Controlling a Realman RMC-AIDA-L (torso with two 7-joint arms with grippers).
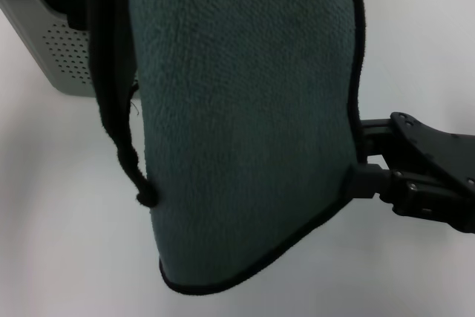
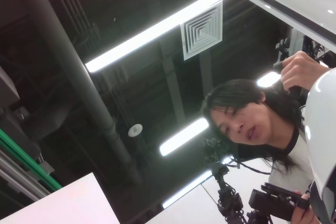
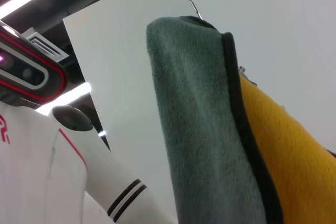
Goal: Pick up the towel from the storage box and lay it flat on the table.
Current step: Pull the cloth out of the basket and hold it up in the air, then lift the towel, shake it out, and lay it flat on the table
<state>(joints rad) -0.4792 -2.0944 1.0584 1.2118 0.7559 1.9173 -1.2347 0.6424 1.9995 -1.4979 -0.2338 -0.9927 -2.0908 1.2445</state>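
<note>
Towel (image 1: 245,116): it hangs in the air, close in front of the head camera, filling the middle of that view. Its rounded lower corner is at about 6 o'clock, above the table (image 1: 67,213), not touching it as far as I can see. It is already out of the box (image 1: 44,42).

Box: at 10 o'clock in the head view, half hidden behind the towel.

Right gripper (image 1: 356,172): at 3 o'clock, its black tip is at the towel's edge trim. I cannot tell if it pinches the edge or only touches it.

Left gripper: not visible; its wrist camera looks up at the ceiling and a person.

Risk: the towel is held only from above, so it can fold on itself or land crumpled if lowered without spreading. If the right gripper gets no real hold, the edge may slip out.

Material: fuzzy grey-green cloth, thin black trim, rounded corners. In the right wrist view the other face is yellow. The box is pale plastic with dotted holes. The table is smooth and white.
</note>
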